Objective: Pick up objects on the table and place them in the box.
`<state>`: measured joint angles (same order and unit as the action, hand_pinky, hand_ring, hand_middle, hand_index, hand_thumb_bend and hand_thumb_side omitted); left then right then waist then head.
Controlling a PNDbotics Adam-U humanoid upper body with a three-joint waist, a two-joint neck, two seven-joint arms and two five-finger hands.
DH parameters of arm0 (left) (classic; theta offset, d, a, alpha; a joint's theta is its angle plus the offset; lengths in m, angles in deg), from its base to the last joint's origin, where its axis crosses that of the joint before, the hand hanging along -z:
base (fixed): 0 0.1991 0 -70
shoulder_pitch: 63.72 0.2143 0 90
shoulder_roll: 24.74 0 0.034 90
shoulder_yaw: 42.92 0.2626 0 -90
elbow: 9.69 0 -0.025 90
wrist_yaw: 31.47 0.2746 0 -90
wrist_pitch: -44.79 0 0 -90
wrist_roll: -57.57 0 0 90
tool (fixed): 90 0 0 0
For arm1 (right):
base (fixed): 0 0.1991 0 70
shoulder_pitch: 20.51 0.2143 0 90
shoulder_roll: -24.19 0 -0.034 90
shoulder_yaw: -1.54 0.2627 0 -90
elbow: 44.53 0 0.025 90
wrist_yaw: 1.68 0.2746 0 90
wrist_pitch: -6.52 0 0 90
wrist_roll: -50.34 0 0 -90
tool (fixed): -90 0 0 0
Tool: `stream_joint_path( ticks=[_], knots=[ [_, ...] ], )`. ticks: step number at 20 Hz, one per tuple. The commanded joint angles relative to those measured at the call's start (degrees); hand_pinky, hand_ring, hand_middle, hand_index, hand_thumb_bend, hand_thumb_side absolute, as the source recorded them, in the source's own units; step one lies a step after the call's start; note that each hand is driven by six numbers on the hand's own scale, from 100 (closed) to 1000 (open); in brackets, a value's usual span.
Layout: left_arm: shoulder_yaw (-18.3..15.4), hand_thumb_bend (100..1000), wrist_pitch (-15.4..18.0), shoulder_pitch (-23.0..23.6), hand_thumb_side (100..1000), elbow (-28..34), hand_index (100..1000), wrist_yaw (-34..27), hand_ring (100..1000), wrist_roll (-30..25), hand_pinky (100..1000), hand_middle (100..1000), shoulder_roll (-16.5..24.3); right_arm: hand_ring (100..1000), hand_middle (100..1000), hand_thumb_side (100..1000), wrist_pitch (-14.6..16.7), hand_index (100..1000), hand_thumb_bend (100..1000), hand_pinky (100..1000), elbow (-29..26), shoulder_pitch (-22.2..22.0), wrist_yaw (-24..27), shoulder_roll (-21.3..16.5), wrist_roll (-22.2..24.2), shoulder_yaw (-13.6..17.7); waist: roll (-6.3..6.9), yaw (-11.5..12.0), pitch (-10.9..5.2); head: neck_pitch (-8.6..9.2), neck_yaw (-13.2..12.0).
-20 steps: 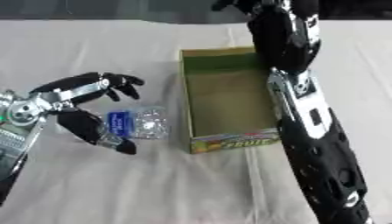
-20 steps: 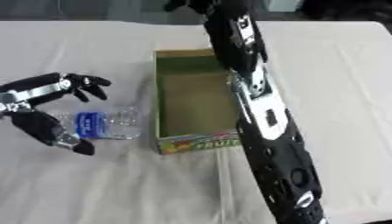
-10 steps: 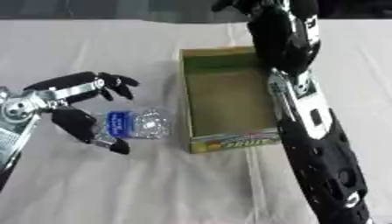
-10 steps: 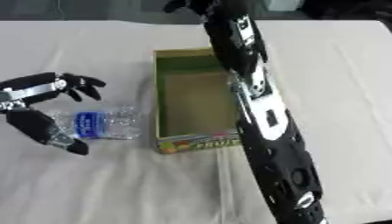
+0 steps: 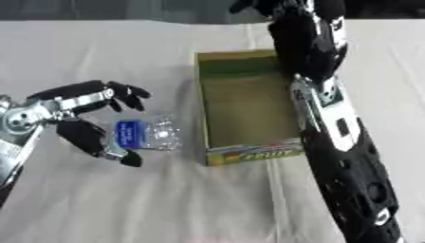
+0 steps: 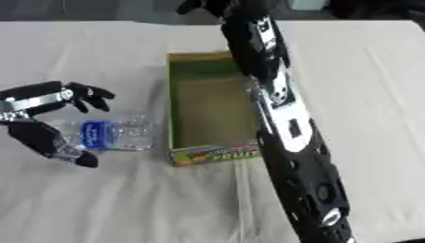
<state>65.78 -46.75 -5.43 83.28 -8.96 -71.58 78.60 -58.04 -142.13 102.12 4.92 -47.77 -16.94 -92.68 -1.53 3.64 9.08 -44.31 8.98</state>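
A small clear plastic bottle with a blue label (image 5: 145,135) lies on its side on the white cloth, left of the box. My left hand (image 5: 79,114) is open around the bottle's left end, fingers arched above it and thumb below; whether it touches is unclear. The green and yellow cardboard box (image 5: 217,156) stands open in the middle and looks empty. My right arm stretches up along the box's right side. Its hand (image 6: 203,4) shows only partly at the top edge, beyond the box's far end.
A white cloth (image 5: 166,204) covers the table, with free room in front of the box and at the far left. My right forearm (image 5: 332,123) lies along the box's right wall.
My left hand has slid a little to the left. The bottle, box and right arm stay where they were.
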Motion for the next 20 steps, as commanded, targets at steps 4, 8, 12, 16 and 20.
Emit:
stream_joint_path(
  ticks=[4, 8, 12, 16, 20],
  knots=[
    [0.41, 803, 0.61, -0.4, 518, 0.14, 952, 0.32, 846, -0.62, 765, 744, 1.13, 837, 883, 1000, -0.04, 930, 416, 616, -1.59, 0.58, 0.49, 0.04, 0.27, 0.02, 0.37, -0.05, -0.57, 0.2, -0.66],
    [0.82, 801, 0.96, -0.54, 519, -0.05, 951, 0.49, 844, -1.03, 763, 742, 1.27, 837, 883, 1000, -0.13, 931, 415, 616, -1.63, 0.53, 0.51, 0.01, 0.37, 0.01, 0.5, -0.06, -0.49, 0.2, -0.71],
    [1.58, 812, 1.26, -0.96, 517, -0.26, 950, 0.97, 842, -1.74, 760, 738, 1.97, 838, 883, 1000, -0.26, 932, 415, 616, -1.66, 0.44, 0.53, -0.01, 0.48, -0.01, 0.72, -0.14, -0.45, 0.2, -0.75],
    [2.2, 816, 1.53, -1.4, 516, -0.38, 949, 1.48, 841, -2.39, 757, 734, 2.95, 839, 884, 1000, -0.47, 933, 414, 616, -1.72, 0.27, 0.55, -0.02, 0.61, -0.06, 1.05, -0.21, -0.43, 0.2, -0.8],
    [2.36, 812, 1.58, -1.57, 521, -0.38, 948, 1.64, 838, -2.55, 754, 732, 3.36, 838, 884, 1000, -0.67, 934, 413, 616, -1.8, 0.17, 0.57, -0.02, 0.73, -0.07, 1.23, -0.24, -0.4, 0.2, -0.84]
  ],
)
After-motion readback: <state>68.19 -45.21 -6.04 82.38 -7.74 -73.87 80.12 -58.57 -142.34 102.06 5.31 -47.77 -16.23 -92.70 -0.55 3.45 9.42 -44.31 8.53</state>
